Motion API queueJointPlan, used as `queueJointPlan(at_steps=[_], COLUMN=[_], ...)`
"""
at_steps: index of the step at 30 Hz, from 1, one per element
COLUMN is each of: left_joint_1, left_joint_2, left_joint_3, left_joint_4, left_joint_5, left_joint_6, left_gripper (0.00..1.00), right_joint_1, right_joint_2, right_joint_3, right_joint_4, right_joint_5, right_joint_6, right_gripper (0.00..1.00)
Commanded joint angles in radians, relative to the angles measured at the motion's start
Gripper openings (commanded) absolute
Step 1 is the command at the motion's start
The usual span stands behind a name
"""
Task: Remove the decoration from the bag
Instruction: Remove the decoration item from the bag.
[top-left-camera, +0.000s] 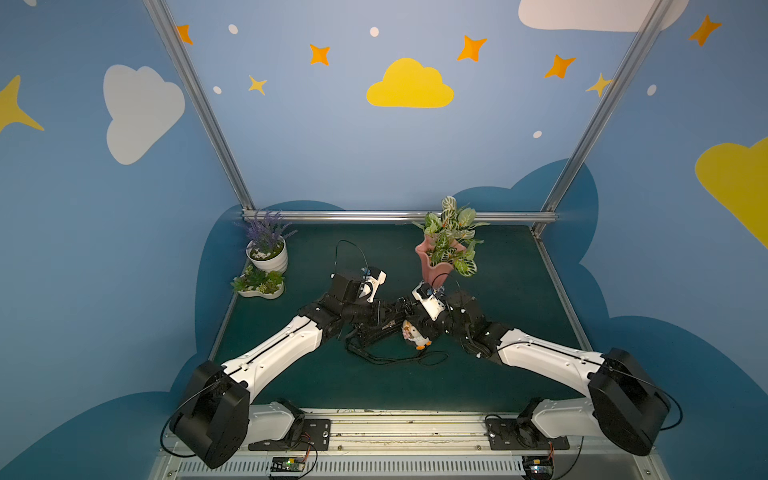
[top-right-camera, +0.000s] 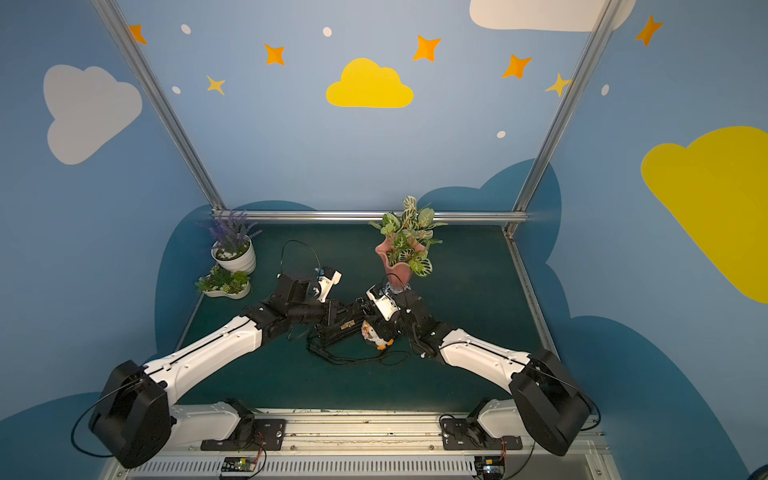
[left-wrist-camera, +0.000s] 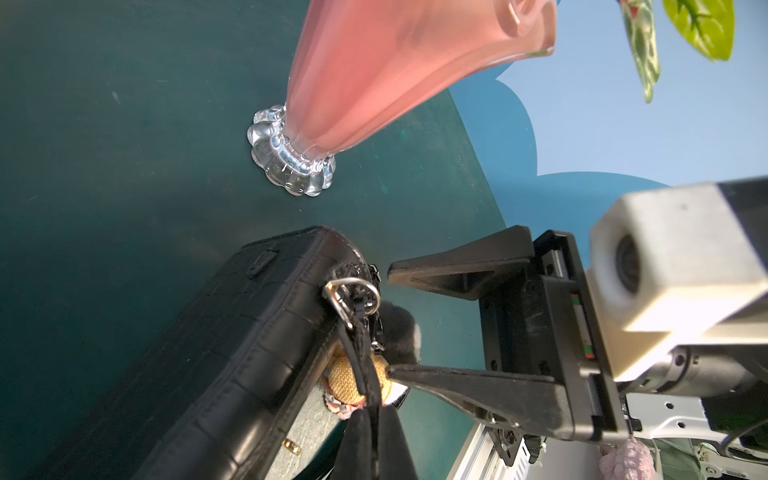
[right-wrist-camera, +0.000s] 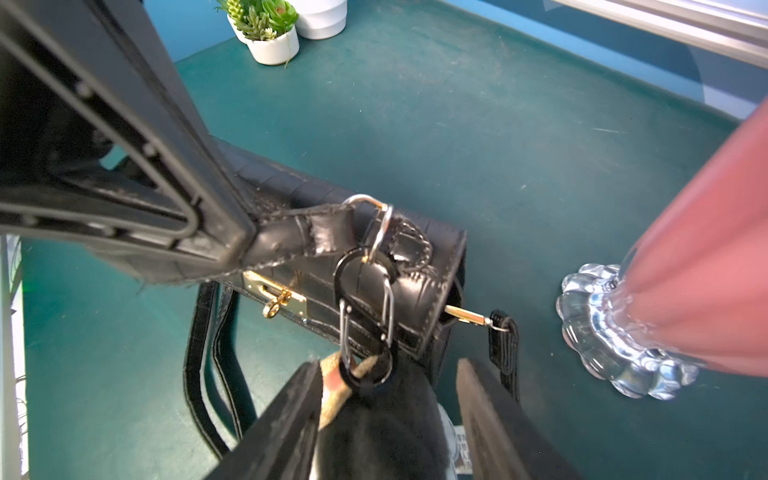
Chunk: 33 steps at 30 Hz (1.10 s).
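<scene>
centre of the green desk (top-left-camera: 498, 353): my left pincer (right-wrist-camera: 243, 241) is clamped tight on the short handle (right-wrist-camera: 303, 232) of the black, croc-textured bag (right-wrist-camera: 415, 299), whose gold-coloured clasp (right-wrist-camera: 274, 295) faces my right wrist camera. my right pincer (right-wrist-camera: 386, 365) stands with its fingers apart, one on either side of the decoration (right-wrist-camera: 374, 436), a small plush penguin. seen from the left wrist, one fingertip (left-wrist-camera: 415, 374) meets the edge of the penguin's tan woven ornament (left-wrist-camera: 347, 380) and the other hangs clear above it.

the decoration is hooked to the bag. a black double clip (right-wrist-camera: 338, 276) with silver gates hangs from the silver ring (right-wrist-camera: 384, 226) at the handle's end, and the penguin hangs from the clip's lower loop. in both top views the penguin lies at the bag's right end, just under my right wrist, white belly and orange feet showing (whether the bag's base rests on the desk i cannot tell).

the bag's thin black strap (top-left-camera: 395, 360) trails in loops over the desk in front of it. a pink vase (top-left-camera: 434, 266) of green leaves stands upright just beyond my right wrist. a white pot of lavender (top-left-camera: 268, 253) and a dish of succulents (top-left-camera: 259, 284) sit close together at the far left corner.
</scene>
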Motion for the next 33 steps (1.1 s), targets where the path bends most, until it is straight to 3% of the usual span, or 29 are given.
queueJointPlan(at_steps=[1, 22, 33], left_joint_1=[0.005, 0.004, 0.002], left_joint_2=[0.009, 0.009, 0.010], left_joint_3=[0.015, -0.002, -0.010], left_joint_4=[0.023, 0.048, 0.055], left_joint_5=[0.018, 0.028, 0.027], left_joint_6=[-0.007, -0.022, -0.029], left_gripper=[0.03, 0.03, 0.03], right_joint_1=[0.009, 0.036, 0.034], right_joint_2=[-0.009, 0.058, 0.083], right_joint_3=[-0.012, -0.068, -0.052], right_joint_4=[0.061, 0.278, 0.288], right_joint_5=[-0.001, -0.002, -0.020], right_joint_6=[-0.026, -0.141, -0.142], right_gripper=[0.57, 0.47, 0.31])
